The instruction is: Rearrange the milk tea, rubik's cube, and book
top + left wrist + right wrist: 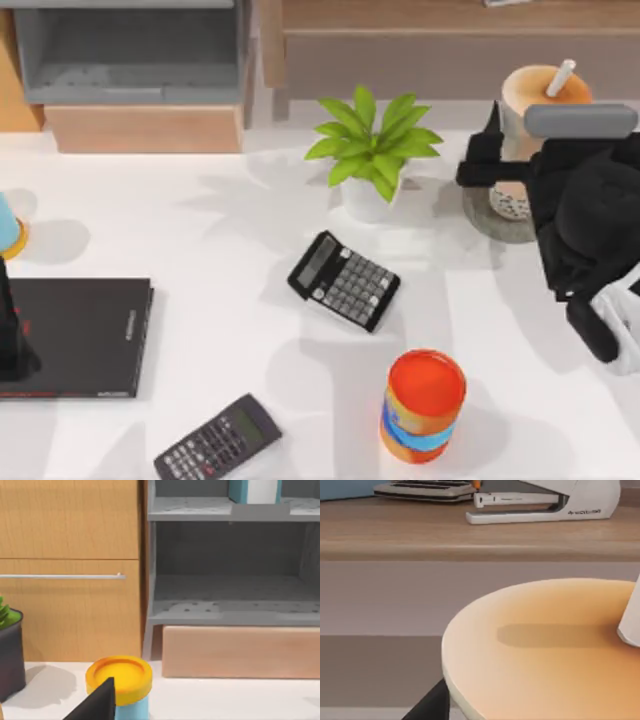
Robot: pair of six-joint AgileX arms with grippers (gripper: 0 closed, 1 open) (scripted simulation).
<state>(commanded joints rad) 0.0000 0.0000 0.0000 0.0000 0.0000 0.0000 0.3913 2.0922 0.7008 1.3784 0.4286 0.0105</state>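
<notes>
Reaching in from the right side of the white bench (250, 330), right arm stretched toward the back edge, right pincer (500, 165) clenched on the milk tea (540, 95), fingers at either side of the cup above a round grey coaster (480, 215). Cup lid (545, 645) close under the wrist camera, white straw (631, 620) at its edge, a stapler (545, 500) on the wooden ledge beyond. Left arm (10, 330) parked at the far left, well apart from the right pincer, over a black book (80, 335); left pincer's state impossible to tell. Left of the right pincer: one potted plant (372, 150), two calculators (343, 280) (218, 440). Nearer the front edge, one orange-lidded can (425, 405). Beside the left arm, one yellow-lidded blue tub (119, 680) before a grey shelf unit (230, 610).
</notes>
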